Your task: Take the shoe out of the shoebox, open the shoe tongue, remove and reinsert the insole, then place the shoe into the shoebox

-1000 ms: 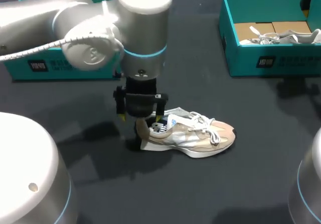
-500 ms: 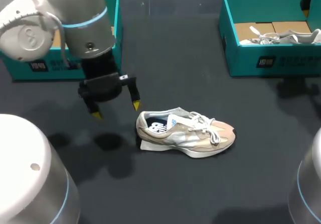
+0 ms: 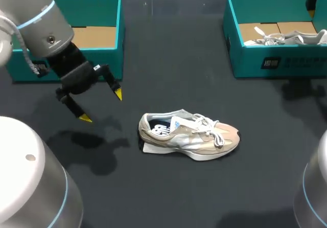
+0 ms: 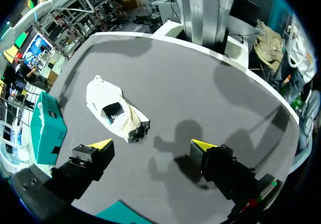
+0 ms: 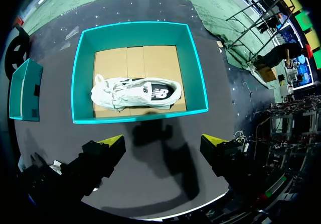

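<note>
A beige and white shoe [image 3: 189, 137] with white laces lies on its sole mid-table, toe to the right, its insole inside; the same shoe [image 4: 116, 115] shows ahead of the left fingers in the left wrist view. My left gripper [image 3: 100, 105] hangs open and empty above the table, to the left of the shoe's heel. Behind it stands a teal shoebox [image 3: 104, 18] with only a cardboard floor showing. A second teal shoebox [image 3: 271, 59] at the back right holds a white shoe [image 5: 133, 93]. My right gripper [image 5: 163, 142] is open above the table by that box.
Large rounded arm housings [image 3: 30, 177] fill the near left and the near right corner [image 3: 314, 187] of the head view. Dark table surface [image 3: 173, 74] lies between the two boxes.
My left gripper has left the shoe's heel and swung away to the left, toward the left box. The shoe has stayed put, its collar now uncovered. The right arm is unmoved.
</note>
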{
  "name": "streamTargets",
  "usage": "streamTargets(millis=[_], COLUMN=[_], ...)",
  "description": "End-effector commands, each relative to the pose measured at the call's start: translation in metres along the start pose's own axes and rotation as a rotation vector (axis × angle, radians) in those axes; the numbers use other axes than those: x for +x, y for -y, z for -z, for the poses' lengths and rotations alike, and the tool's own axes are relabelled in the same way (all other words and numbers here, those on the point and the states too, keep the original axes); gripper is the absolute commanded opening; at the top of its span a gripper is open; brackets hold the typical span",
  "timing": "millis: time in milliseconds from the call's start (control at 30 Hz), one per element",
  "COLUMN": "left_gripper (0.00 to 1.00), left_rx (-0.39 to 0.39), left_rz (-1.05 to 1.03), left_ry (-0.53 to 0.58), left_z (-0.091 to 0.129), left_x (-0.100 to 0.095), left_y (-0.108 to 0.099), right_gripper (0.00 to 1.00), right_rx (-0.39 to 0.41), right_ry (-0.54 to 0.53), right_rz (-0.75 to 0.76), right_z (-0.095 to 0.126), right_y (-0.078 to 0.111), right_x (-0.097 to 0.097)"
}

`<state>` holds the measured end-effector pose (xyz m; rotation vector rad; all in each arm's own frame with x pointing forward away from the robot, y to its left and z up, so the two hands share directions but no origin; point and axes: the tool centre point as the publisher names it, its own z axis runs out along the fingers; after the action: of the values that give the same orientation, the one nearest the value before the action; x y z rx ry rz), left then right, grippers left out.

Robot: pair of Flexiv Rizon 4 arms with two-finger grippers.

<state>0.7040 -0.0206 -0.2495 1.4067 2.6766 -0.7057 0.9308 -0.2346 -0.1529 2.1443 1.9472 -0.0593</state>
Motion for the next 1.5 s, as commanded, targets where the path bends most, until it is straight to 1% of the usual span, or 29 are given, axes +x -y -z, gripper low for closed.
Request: streamTargets(millis=[33, 133, 167, 200, 233, 300, 333, 367, 400, 500, 533, 567, 900, 933, 1000, 1067, 1100, 1167, 1233, 1267, 1500], left_gripper=[1.0, 1.0, 1.0, 1.0, 1.0, 1.0, 1.0, 1.0, 1.0, 1.0, 1.0, 1.0, 1.0, 1.0, 1.0, 1.0, 1.0, 1.0, 1.0, 1.0, 1.0], left_rx=[-0.012, -0.012, -0.028, -0.009, 0.051, 0.104, 0.16, 0.191, 0.235, 0.411, 0.417, 0.447, 0.447, 0.453, 0.52, 0.542, 0.581, 0.585, 0.646, 0.711, 0.711], left_rz=[0.376, 0.376, 0.419, 0.448, 0.474, 0.544, 0.593, 0.638, 0.672, 0.765, 0.781, 0.775, 0.775, 0.751, 0.717, 0.713, 0.692, 0.7, 0.695, 0.652, 0.652], left_ry=[0.096, 0.096, 0.12, 0.114, 0.102, 0.137, 0.143, 0.148, 0.176, 0.208, 0.235, 0.248, 0.248, 0.265, 0.282, 0.3, 0.298, 0.306, 0.288, 0.259, 0.259], left_z=[-0.002, -0.002, -0.01, -0.016, -0.02, -0.028, -0.029, -0.031, -0.032, -0.033, -0.036, -0.039, -0.039, -0.043, -0.052, -0.063, -0.069, -0.08, -0.088, -0.089, -0.089], left_x=[0.003, 0.003, 0.003, 0.003, 0.005, 0.006, 0.007, 0.008, 0.009, 0.015, 0.018, 0.02, 0.02, 0.022, 0.026, 0.027, 0.028, 0.028, 0.027, 0.027, 0.027], left_y=[0.0, 0.0, -0.003, -0.005, -0.007, -0.009, -0.011, -0.013, -0.014, -0.019, -0.02, -0.023, -0.023, -0.02, -0.019, -0.023, -0.024, -0.029, -0.032, -0.032, -0.032], right_gripper=[1.0, 1.0, 1.0, 1.0, 1.0, 1.0, 1.0, 1.0, 1.0, 1.0, 1.0, 1.0, 1.0, 1.0, 1.0, 1.0, 1.0, 1.0, 1.0, 1.0, 1.0], right_rx=[0.001, 0.001, 0.001, 0.001, 0.001, 0.001, 0.001, 0.001, 0.001, 0.001, 0.001, 0.001, 0.001, 0.001, 0.001, 0.001, 0.001, 0.001, 0.001, 0.001, 0.001], right_ry=[-0.001, -0.001, -0.001, -0.001, -0.001, -0.001, -0.001, -0.001, -0.001, -0.001, -0.001, -0.001, -0.001, -0.001, -0.001, -0.001, -0.001, -0.001, -0.001, -0.001, -0.001], right_rz=[0.0, 0.0, 0.0, 0.0, 0.0, 0.0, 0.0, 0.0, 0.0, 0.0, 0.0, 0.0, 0.0, 0.0, 0.0, 0.0, 0.0, 0.0, 0.0, 0.0, 0.0], right_z=[0.0, 0.0, 0.0, 0.0, 0.0, 0.0, 0.0, 0.0, 0.0, 0.0, 0.0, 0.0, 0.0, 0.0, 0.0, 0.0, 0.0, 0.0, 0.0, 0.0, 0.0], right_y=[0.0, 0.0, 0.0, 0.0, 0.0, 0.0, 0.0, 0.0, 0.0, 0.0, 0.0, 0.0, 0.0, 0.0, 0.0, 0.0, 0.0, 0.0, 0.0, 0.0, 0.0], right_x=[0.0, 0.0, 0.0, 0.0, 0.0, 0.0, 0.0, 0.0, 0.0, 0.0, 0.0, 0.0, 0.0, 0.0, 0.0, 0.0, 0.0, 0.0, 0.0, 0.0, 0.0])
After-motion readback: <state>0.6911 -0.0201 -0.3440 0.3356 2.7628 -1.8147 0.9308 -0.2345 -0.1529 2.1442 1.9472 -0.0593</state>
